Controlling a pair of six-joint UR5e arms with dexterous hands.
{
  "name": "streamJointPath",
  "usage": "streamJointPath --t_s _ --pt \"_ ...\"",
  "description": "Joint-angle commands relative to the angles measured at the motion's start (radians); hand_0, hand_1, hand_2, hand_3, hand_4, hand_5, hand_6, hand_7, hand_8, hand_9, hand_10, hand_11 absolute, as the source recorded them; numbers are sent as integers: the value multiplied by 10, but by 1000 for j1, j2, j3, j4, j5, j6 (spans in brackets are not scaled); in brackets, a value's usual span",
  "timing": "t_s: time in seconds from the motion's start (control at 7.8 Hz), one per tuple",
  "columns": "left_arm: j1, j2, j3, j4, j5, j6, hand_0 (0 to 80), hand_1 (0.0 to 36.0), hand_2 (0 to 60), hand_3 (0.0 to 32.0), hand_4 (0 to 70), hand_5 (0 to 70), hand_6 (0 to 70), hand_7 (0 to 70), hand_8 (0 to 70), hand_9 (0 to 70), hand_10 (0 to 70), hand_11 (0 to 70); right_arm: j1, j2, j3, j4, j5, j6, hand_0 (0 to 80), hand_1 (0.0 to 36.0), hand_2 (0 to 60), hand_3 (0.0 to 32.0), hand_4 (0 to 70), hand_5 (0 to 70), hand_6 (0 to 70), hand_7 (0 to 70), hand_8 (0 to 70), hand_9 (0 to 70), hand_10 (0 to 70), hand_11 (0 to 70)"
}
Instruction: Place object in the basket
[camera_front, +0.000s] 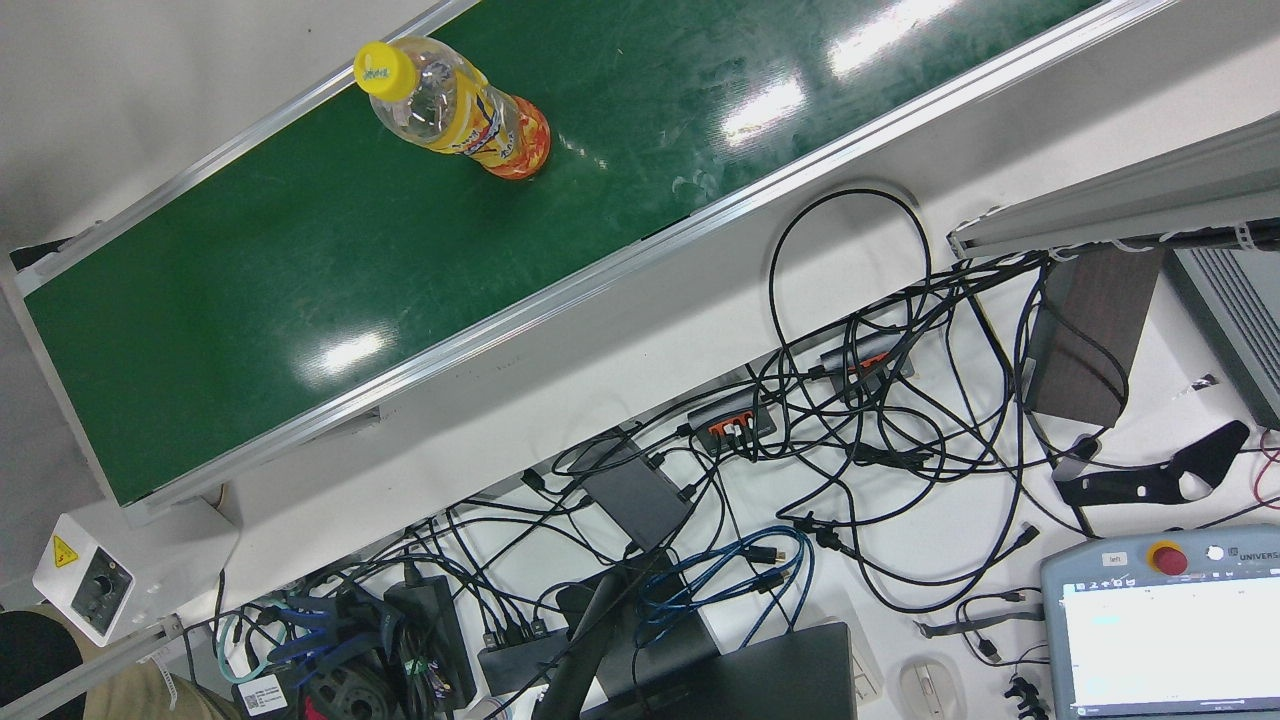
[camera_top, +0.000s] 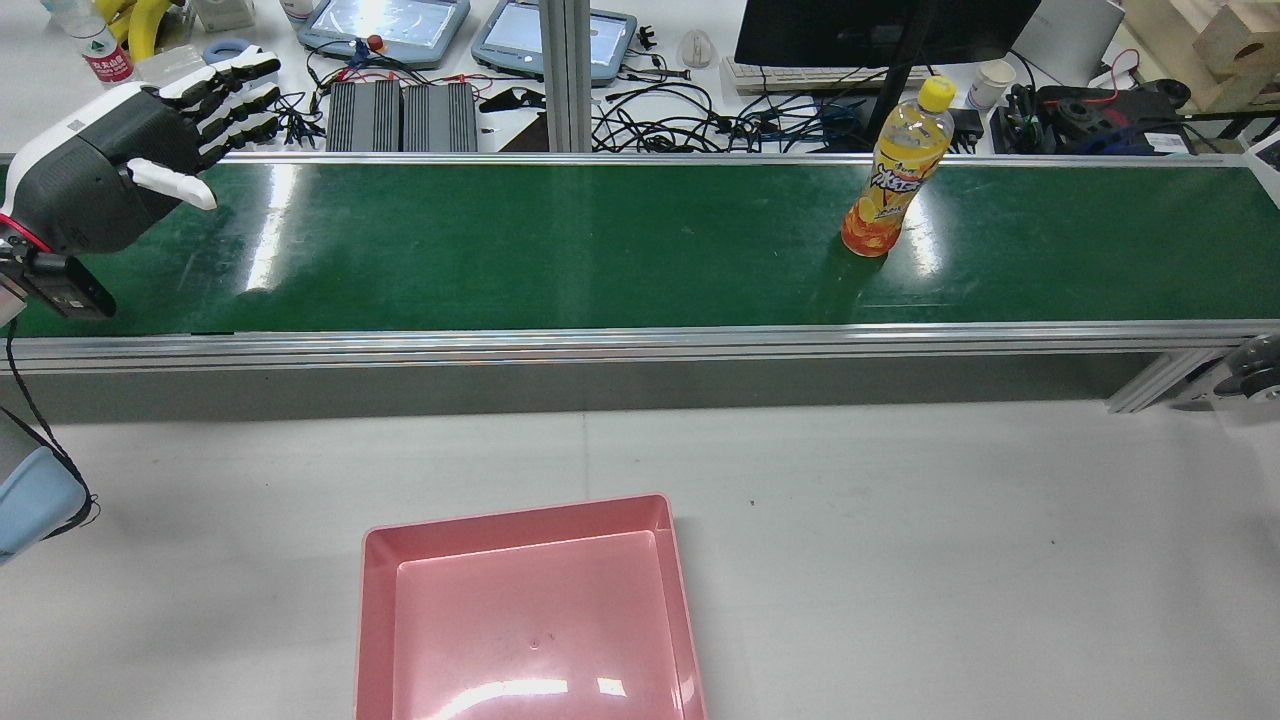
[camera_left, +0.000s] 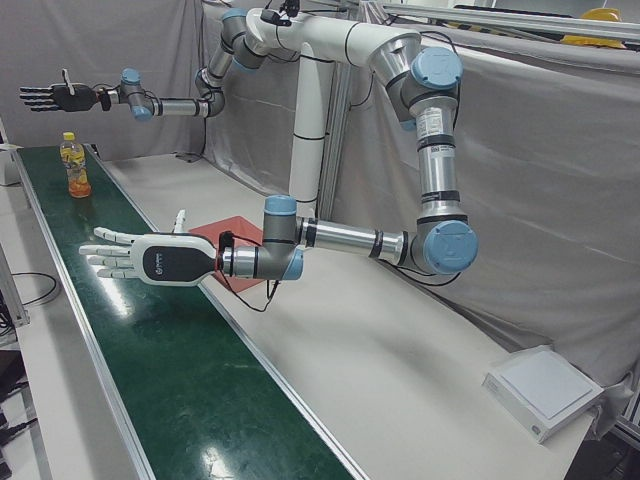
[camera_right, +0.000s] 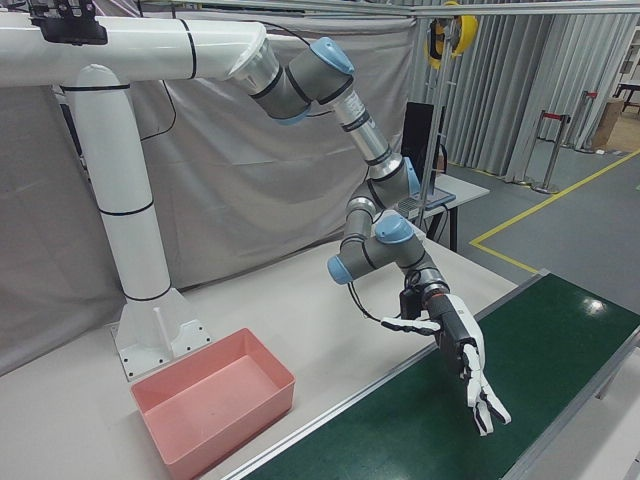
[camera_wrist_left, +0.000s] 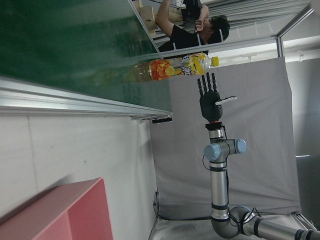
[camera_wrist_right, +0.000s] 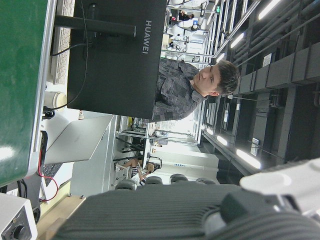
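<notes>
An orange drink bottle (camera_top: 895, 180) with a yellow cap stands upright on the green belt (camera_top: 560, 250), right of the middle; it also shows in the front view (camera_front: 455, 110) and the left-front view (camera_left: 74, 165). The pink basket (camera_top: 530, 610) sits on the white table in front of the belt, with nothing in it. My left hand (camera_top: 150, 150) hovers open over the belt's left end, far from the bottle, fingers spread (camera_left: 140, 258). My right hand (camera_left: 55, 97) is open and raised in the air past the bottle, also seen in the left hand view (camera_wrist_left: 210, 100).
Aluminium rails (camera_top: 600, 345) edge the belt on both sides. Behind it lie cables, teach pendants (camera_top: 385, 25) and a monitor (camera_top: 880, 35). A person (camera_wrist_left: 192, 27) stands beyond the belt's far end. A white box (camera_left: 545, 390) sits on the table's corner.
</notes>
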Motion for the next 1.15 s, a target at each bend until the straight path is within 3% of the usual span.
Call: streamJointPath --t_s 0.0,1.03 --pt "0 0 -2 0 0 0 528 71 0 32 134 136 0 0 66 70 50 85 0 1 0 0 0 0 0 0 0 0 0 0 0 0 0 0 0 0" --pt "3 0 0 0 0 2 525 70 0 30 134 140 0 0 66 70 53 89 0 0 0 0 0 0 0 0 0 0 0 0 0 0 0 0 0 0"
